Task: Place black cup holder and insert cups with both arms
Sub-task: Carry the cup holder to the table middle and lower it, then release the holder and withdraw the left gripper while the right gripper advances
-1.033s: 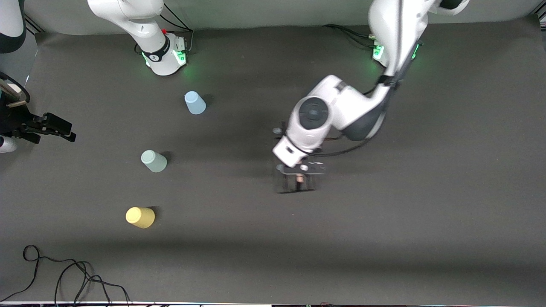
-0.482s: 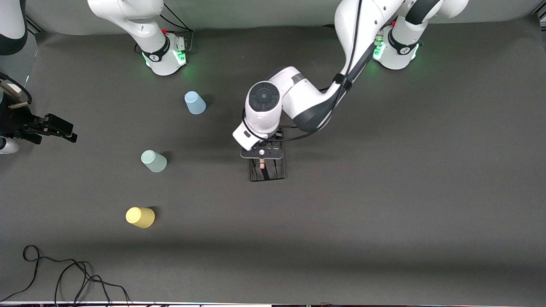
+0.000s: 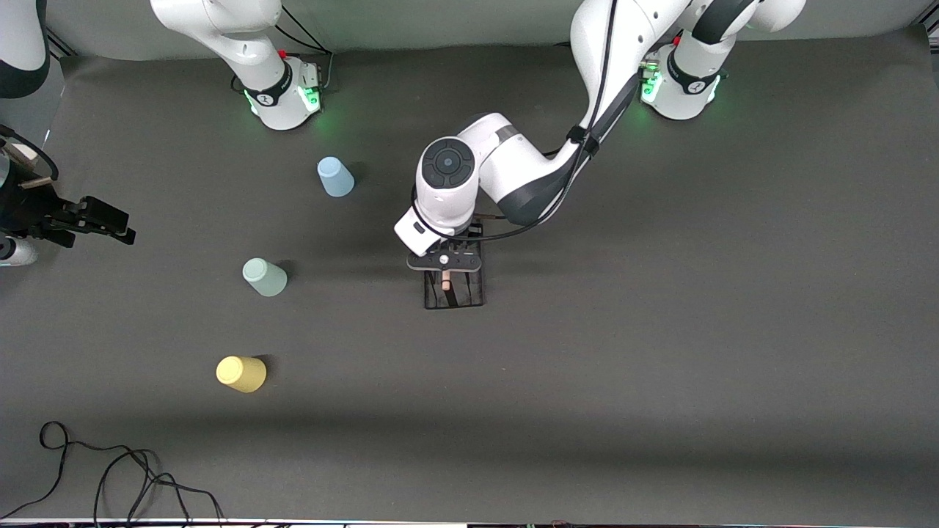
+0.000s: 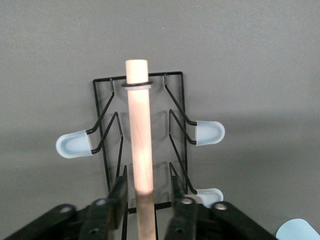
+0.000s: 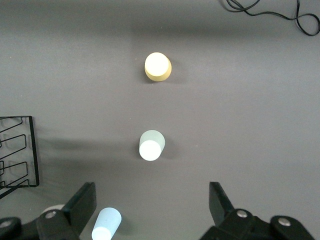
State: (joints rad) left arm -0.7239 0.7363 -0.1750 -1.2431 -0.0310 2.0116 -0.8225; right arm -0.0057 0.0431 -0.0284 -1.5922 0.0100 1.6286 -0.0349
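Front view: left pincer (image 3: 445,275) straddles black cup holder (image 3: 455,293).

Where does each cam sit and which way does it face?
Front: high across the table, facing both bases; the left pincer is over the black cup holder.
Left wrist: looks down at the wooden rod handle between its fingers.
Right wrist: over the mint cup, fingers wide apart.
Shared: holder and cups.
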